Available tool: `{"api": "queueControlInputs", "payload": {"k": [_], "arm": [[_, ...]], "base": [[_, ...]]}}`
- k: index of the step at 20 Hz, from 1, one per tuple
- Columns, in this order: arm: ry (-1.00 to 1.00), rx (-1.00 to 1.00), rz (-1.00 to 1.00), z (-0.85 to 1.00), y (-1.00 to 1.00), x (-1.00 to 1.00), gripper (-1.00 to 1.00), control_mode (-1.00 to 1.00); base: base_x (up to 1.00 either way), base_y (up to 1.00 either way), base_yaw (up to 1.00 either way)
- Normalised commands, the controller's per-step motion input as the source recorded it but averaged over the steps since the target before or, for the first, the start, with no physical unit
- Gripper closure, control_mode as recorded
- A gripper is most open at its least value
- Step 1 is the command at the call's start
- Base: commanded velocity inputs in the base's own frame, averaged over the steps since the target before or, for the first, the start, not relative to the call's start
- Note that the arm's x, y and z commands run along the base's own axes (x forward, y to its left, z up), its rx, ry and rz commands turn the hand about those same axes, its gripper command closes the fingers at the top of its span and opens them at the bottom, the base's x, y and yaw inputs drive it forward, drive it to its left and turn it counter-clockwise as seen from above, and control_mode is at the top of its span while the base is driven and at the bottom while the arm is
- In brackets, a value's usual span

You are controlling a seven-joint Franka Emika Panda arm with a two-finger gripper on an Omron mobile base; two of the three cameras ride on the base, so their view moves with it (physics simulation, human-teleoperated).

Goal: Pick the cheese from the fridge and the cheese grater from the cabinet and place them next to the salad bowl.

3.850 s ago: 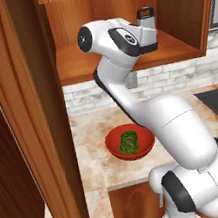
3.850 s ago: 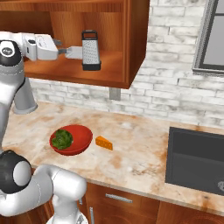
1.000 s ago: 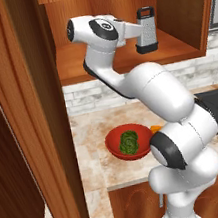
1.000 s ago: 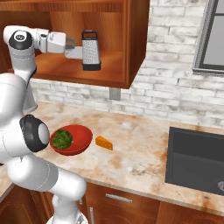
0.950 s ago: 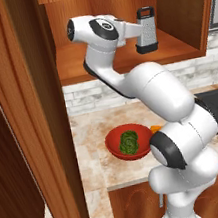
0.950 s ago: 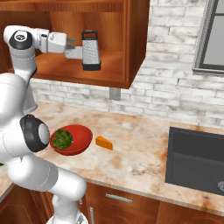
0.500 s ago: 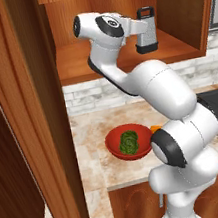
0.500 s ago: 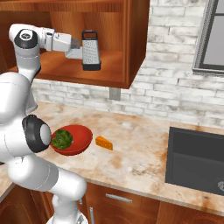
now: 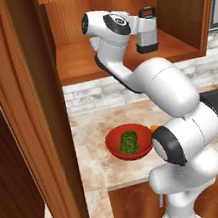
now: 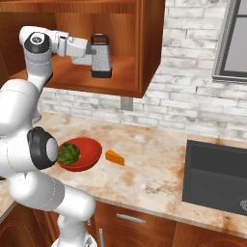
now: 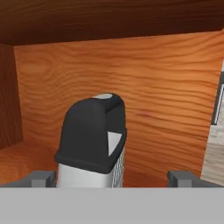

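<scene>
The cheese grater (image 9: 146, 31) (image 10: 101, 58) (image 11: 93, 140) stands upright on the shelf of the cabinet (image 9: 79, 60) (image 10: 149, 48), silver with a black loop handle. My gripper (image 9: 139, 27) (image 10: 89, 53) (image 11: 113, 178) is open, reaching into the cabinet at grater height. One fingertip (image 11: 43, 178) shows on each side of the grater without pressing it. Down on the counter, the red salad bowl (image 9: 112, 144) (image 10: 92, 150) holds green leaves. The orange cheese (image 10: 114, 157) (image 9: 155, 128) lies just right of the bowl. The fridge is out of view.
The open wooden cabinet door (image 9: 41, 118) hangs at the left, close to my arm. A dark sink (image 10: 217, 178) is set into the marble counter (image 10: 149, 178) at the right. A brick wall (image 10: 188, 87) backs the counter.
The hand has pushed further into the cabinet toward the grater, so its fingers now flank the grater. Grater, bowl and cheese have not moved.
</scene>
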Motion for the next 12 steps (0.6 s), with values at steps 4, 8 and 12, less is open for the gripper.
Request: {"api": "queueControlInputs", "payload": {"k": [4, 8, 12], "arm": [[0.08, 0.0, -0.06, -0.1, -0.26, 0.06, -1.0, -1.0], [0.02, 0.0, 0.0, -0.03, -0.04, 0.11, -1.0, -1.0], [0.0, 0.0, 0.0, 0.0, 0.0, 0.0, -1.0, -1.0]], "base": [[0.0, 0.0, 0.0], [0.0, 0.0, 0.0], [0.0, 0.0, 0.0]]}}
